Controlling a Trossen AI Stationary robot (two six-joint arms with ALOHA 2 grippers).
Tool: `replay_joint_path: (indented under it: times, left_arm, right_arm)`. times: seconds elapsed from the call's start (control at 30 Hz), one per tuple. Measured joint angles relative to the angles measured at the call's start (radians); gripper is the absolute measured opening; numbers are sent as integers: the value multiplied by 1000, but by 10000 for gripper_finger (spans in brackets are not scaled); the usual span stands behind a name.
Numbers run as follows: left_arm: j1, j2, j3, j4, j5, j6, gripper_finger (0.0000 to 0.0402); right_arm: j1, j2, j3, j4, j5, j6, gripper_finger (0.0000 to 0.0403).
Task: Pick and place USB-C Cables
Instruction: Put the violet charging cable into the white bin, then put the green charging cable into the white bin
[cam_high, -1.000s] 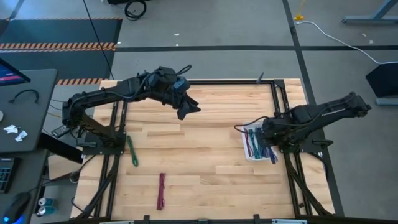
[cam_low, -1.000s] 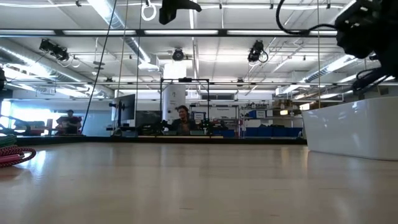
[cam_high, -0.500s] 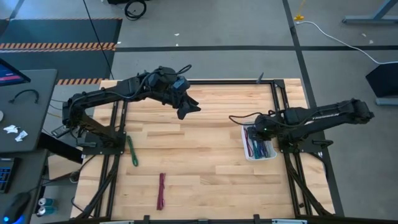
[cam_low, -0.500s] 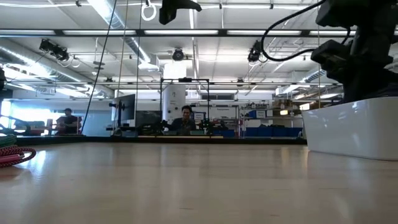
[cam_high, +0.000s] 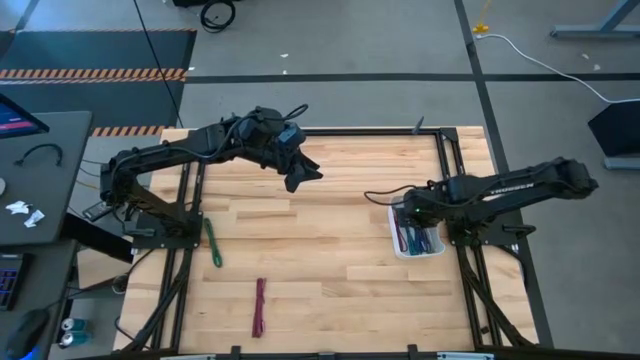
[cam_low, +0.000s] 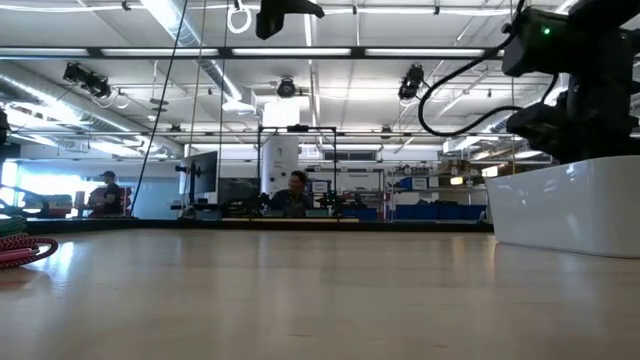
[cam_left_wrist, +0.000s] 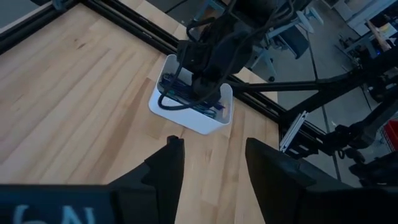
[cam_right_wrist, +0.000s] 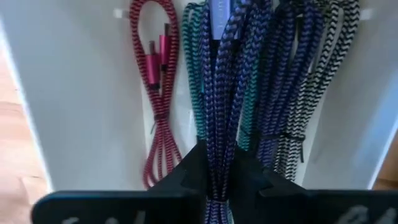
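Observation:
My right gripper (cam_high: 408, 215) (cam_right_wrist: 217, 180) hangs over the white bin (cam_high: 397, 250) at the table's right side, shut on a blue-purple braided USB-C cable (cam_right_wrist: 227, 93). Below it in the bin (cam_right_wrist: 81, 93) lie a magenta cable (cam_right_wrist: 155, 93), a teal one (cam_right_wrist: 196, 68), a purple one (cam_right_wrist: 283, 74) and a grey-black one (cam_right_wrist: 317, 87), side by side on the bin's floor. A green cable (cam_high: 213, 243) and a maroon cable (cam_high: 259, 306) lie flat on the table's left half. My left gripper (cam_high: 305, 175) (cam_left_wrist: 214, 165) waits open, raised above the table's far middle. My right gripper pinches the blue-purple cable bundle between its two fingers near one end (cam_right_wrist: 217, 168), coming from above and pointing down. The bundle's strands hang below the fingers and fan out into the bin, over the other cables. Whether its lower end rests on the bin's floor, I cannot tell.
The bin (cam_low: 570, 205) stands near the table's right rail (cam_high: 455, 190). Bare wood (cam_high: 320, 250) lies between the bin and the two loose cables. In the low view a green and pink cable (cam_low: 20, 248) shows at the left edge; people sit far back in the room.
My right gripper has moved from the bin's near right corner toward the table's left and far side, over the bin's middle. The blue cable, which stuck out past the bin's near right corner, has come along with it and now hangs inside the bin.

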Motion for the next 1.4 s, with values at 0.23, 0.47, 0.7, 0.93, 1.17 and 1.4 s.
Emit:
replay_joint_path:
  times: [0.23, 0.47, 0.7, 0.93, 1.17, 1.4]
  left_arm:
    - [0, 0, 0, 0, 0, 0, 173]
    - [0, -35, 0, -16, 21, 0, 172]
    - [-12, -142, 0, -149, -42, 43, 172]
    - [-85, -256, 1, -426, -254, 47, 172]
    - [-209, -309, -13, -693, -399, -137, 172]
    - [-415, -338, -198, -741, -453, -508, 172]
  right_arm:
    - [0, 8, -1, 0, 6, -7, 89]
    - [19, -28, 88, -60, 63, -10, 112]
    - [120, -24, 277, -20, 430, -30, 106]
    - [201, 15, 342, 261, 688, -237, 105]
    - [207, 93, 339, 560, 676, -394, 105]
    - [164, 176, 338, 607, 569, -520, 106]
